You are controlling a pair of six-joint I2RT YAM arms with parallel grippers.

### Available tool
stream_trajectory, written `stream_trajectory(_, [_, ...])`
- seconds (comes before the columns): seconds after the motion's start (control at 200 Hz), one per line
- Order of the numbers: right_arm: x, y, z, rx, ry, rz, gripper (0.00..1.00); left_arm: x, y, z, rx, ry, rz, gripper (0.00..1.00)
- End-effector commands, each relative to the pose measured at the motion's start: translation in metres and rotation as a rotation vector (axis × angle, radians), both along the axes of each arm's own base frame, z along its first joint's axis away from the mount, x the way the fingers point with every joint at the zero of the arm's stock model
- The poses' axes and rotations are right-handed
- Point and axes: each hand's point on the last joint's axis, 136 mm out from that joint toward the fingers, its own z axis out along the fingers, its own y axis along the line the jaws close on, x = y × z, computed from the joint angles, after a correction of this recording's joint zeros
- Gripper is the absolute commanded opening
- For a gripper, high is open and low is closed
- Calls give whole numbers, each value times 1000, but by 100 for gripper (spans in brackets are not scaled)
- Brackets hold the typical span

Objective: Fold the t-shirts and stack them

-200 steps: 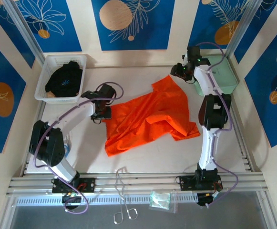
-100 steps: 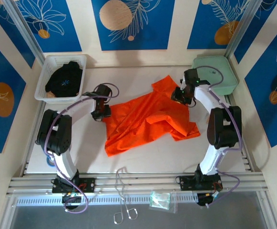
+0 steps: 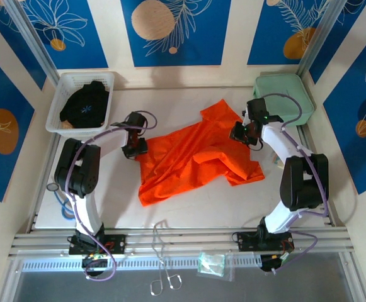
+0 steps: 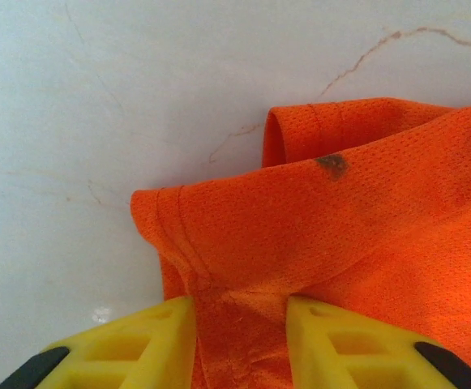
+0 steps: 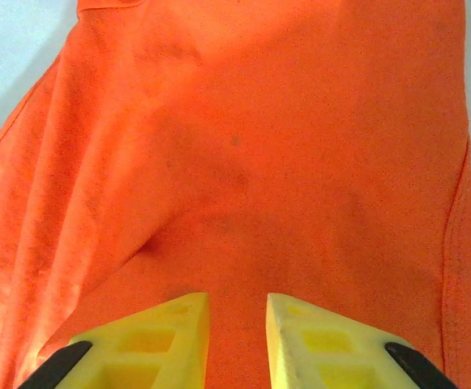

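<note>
Fabric of the orange t-shirt [image 3: 195, 157] lies crumpled in the middle of the desk [image 3: 189, 207], the black garment [image 3: 85, 104] apart in a white basket [image 3: 66, 85]. The left pincer [image 4: 239, 324] is part open around a bunched hem; the right pincer [image 5: 237, 324] stands narrow over flat cloth, grip unclear. A shallow pinch could slip on lifting, leaving the shirt lopsided.

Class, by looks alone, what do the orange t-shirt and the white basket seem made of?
Orange t-shirt: probably a synthetic mesh knit, matte, with tiny pinholes visible close up. White basket: likely moulded plastic, smooth, judging by its slotted rigid walls.
</note>
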Motion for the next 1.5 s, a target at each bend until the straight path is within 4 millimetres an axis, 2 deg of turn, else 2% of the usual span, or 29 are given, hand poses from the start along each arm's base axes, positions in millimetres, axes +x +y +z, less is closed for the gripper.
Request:
stream_trajectory(0.0, [-6,-5,5,3,-11,-22,25,10,0,1,-18,-15,16,33])
stream_trajectory(0.335, [-13,-9,8,9,-18,-36,22,11,5,1,3,-26,19,21])
stream_trajectory(0.465, [-15,-10,10,8,-22,-37,21,13,6,13,6,-55,17,14])
stream_trajectory(0.655, [-18,-9,7,17,-16,-40,21,15,7,37,7,-97,3,14])
stream_trajectory(0.766, [-20,-8,4,26,-10,-41,21,15,9,44,20,-111,-3,14])
stream_trajectory(0.916, [-22,-7,5,31,-12,-41,20,15,10,39,27,-99,-9,10])
stream_trajectory(1.036, [-24,-8,9,25,-20,-41,20,15,9,34,26,-93,-7,1])
stream_trajectory(1.101, [-25,-9,11,23,-21,-40,20,14,10,31,29,-85,-5,5])
stream_trajectory(1.186, [-27,-10,13,22,-24,-42,22,10,13,27,47,-67,6,26])
stream_trajectory(1.241, [-28,-10,13,21,-24,-41,22,7,17,23,62,-55,19,32])
stream_trajectory(1.496, [-29,-10,15,22,-25,-41,22,7,19,10,67,-35,32,34])
